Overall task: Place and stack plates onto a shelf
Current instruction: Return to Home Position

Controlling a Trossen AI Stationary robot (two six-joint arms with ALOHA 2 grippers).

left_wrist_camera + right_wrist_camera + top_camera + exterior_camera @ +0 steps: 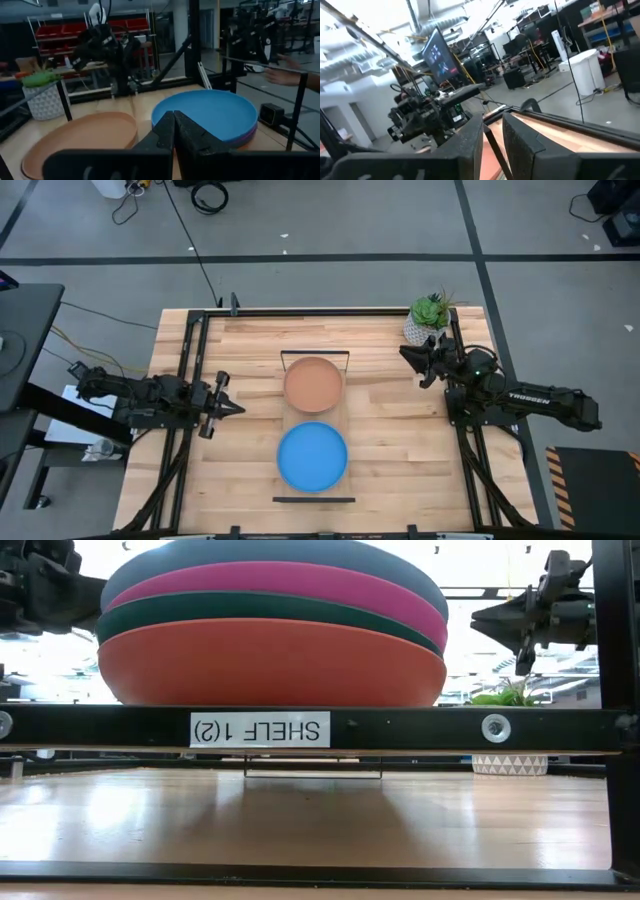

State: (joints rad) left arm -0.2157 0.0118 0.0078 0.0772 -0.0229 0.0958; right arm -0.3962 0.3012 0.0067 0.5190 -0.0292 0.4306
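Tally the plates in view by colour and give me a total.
Blue plate: 1
Magenta plate: 1
Dark teal plate: 1
Orange plate: 1
Terracotta brown plate: 1
Total: 5 plates visible; anything beneath the terracotta brown plate is hidden.

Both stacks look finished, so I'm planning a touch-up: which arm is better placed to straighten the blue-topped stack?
Left. The left gripper points at the shelf beside the blue plate; the right gripper sits farther off, near the plant.
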